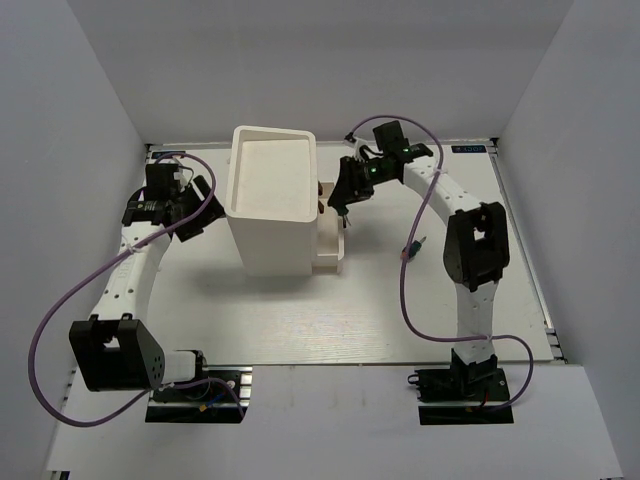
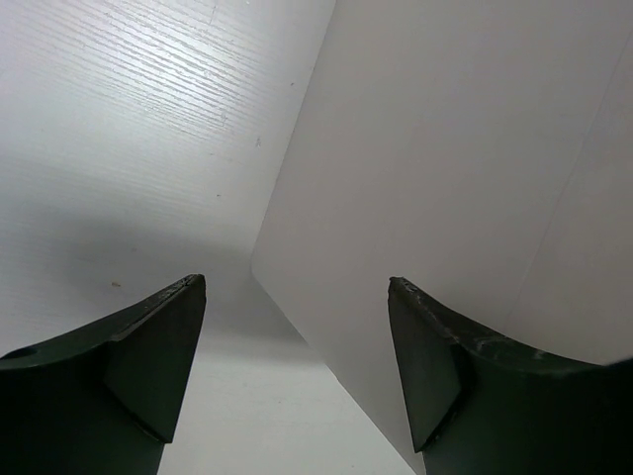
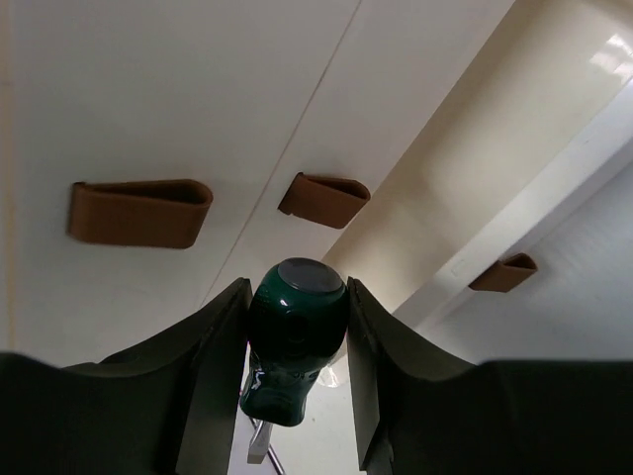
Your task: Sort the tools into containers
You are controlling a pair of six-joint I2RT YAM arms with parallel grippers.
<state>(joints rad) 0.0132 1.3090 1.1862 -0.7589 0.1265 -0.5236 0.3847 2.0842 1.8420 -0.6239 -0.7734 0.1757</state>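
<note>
The tall white bin (image 1: 272,195) stands at the middle back of the table, with an open drawer sticking out of its right side. My right gripper (image 1: 346,198) hangs over the open drawer, shut on the green stubby screwdriver (image 3: 295,341), handle end towards the camera and shaft pointing down. The right gripper (image 3: 297,302) faces white bin walls with brown clips (image 3: 138,211). My left gripper (image 1: 203,207) is open and empty beside the tall bin's left wall (image 2: 445,148). In the left wrist view the left gripper (image 2: 297,292) is well above the table. The pliers are out of view, and another screwdriver lies on the right of the table.
White enclosure walls (image 1: 80,120) close in the table (image 1: 330,320) on the left, right and back. Purple cables (image 1: 60,300) loop from both arms. The arm bases (image 1: 195,385) sit at the near edge.
</note>
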